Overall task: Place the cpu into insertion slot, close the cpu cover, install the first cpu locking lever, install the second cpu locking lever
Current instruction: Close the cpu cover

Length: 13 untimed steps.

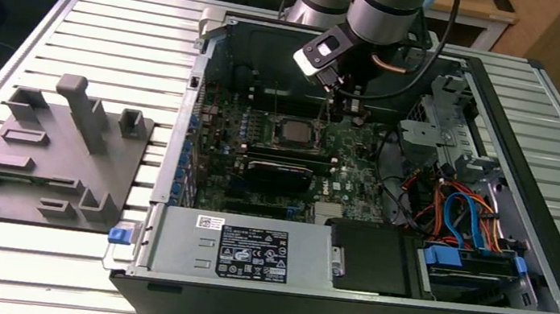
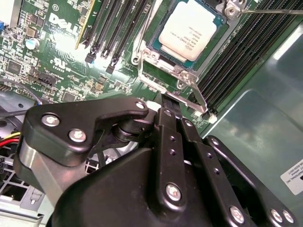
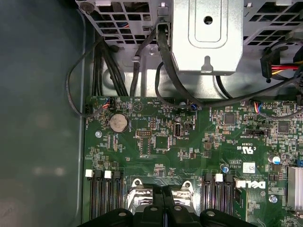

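Reaches steeply down into the open computer case (image 1: pixel 346 312), wrist (image 1: pixel 326 53) pointing almost straight down, gripper (image 1: pixel 342 115) low just beside the socket (image 2: pixel 161 56). Fingers (image 2: pixel 168 123) closed together, tips at the raised silver cpu cover frame. Chip (image 2: pixel 191 27) seated in the socket, silver frame (image 2: pixel 176 72) standing open beside it.
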Available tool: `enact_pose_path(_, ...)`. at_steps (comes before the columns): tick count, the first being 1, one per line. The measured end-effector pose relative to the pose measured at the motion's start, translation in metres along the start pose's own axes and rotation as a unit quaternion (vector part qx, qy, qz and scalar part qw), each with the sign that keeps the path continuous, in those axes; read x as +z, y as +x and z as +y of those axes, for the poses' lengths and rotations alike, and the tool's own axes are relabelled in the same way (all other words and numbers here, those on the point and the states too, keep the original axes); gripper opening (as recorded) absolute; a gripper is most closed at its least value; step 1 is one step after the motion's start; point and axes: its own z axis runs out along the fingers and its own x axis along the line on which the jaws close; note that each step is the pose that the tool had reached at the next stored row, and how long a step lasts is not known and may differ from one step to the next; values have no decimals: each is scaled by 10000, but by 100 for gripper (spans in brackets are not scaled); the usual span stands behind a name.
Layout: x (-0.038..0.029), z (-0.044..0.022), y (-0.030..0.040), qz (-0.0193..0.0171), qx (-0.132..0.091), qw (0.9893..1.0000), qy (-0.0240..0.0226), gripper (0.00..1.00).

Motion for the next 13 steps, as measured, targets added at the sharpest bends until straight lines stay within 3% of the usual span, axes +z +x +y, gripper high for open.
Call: enact_pose_path(13, 2, -24, 0, 0, 0, 10000, 0, 11)
